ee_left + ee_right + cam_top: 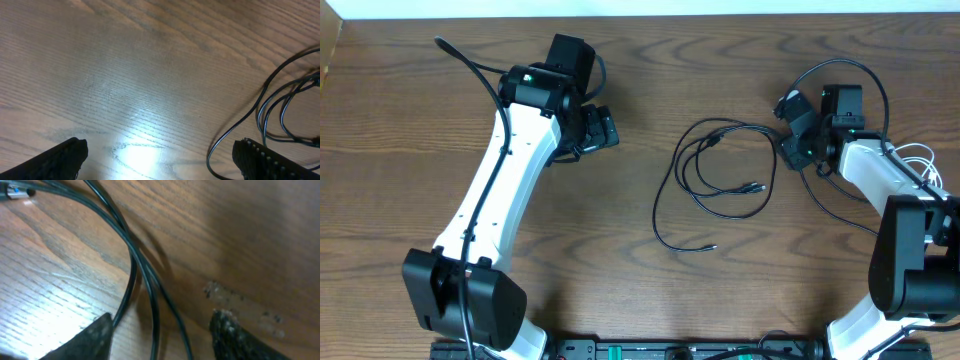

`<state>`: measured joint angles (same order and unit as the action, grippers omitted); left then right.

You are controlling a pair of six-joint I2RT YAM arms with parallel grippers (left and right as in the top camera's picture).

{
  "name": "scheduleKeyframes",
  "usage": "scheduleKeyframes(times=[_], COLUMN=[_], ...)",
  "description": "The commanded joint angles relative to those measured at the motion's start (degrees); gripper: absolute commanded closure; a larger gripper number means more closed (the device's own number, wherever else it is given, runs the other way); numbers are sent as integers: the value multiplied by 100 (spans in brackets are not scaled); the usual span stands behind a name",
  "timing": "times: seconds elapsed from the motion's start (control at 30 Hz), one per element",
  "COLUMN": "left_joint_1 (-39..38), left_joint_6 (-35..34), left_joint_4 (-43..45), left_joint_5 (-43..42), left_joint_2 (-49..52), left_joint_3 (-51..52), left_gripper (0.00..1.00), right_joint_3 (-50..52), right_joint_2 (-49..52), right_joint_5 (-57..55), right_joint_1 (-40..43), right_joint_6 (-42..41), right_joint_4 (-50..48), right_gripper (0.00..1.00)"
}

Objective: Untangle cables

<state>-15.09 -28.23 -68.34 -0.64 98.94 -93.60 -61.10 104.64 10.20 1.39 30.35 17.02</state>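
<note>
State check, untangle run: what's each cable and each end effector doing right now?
black cables: loose overlapping loops flat on the table, strands crossing, not gripped.
white cable: bunched beside the right arm, apart from the black loops, partly hidden.
left end effector: open, empty, over bare wood beside the loops.
right end effector: open, low over the table, black strands running between its fingers.
</note>
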Motion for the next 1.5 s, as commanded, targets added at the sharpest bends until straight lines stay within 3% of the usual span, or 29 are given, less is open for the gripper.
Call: scheduleKeyframes(times=[0.0,0.13,0.57,0.6,0.7,0.73,0.9,1.47], left_joint_1=[28,31,28,28,28,28,31,28], left_joint_6=[55,55,55,55,55,55,55,55], left_joint_4=[-17,-17,-17,-17,-17,-17,-17,-17], left_joint_5=[116,116,116,116,116,116,116,116], left_joint_2=[-46,-46,-46,-46,-46,-46,-46,-46], left_joint_3=[-37,-37,-37,-37,-37,-37,-37,-37], left_gripper=[2,2,2,2,2,2,2,2], right_joint_3=[15,15,15,15,15,13,11,11], right_joint_2=[50,52,901,988,1082,1060,420,-3432], right_joint_5=[-188,-238,319,385,389,391,391,1237], right_joint_1=[52,101,396,389,387,389,389,400], right_joint_6=[22,68,59,59,57,55,-13,-507], right_joint_4=[-11,-31,-35,-33,-28,-28,9,498], right_gripper=[36,29,34,37,93,99,99,99])
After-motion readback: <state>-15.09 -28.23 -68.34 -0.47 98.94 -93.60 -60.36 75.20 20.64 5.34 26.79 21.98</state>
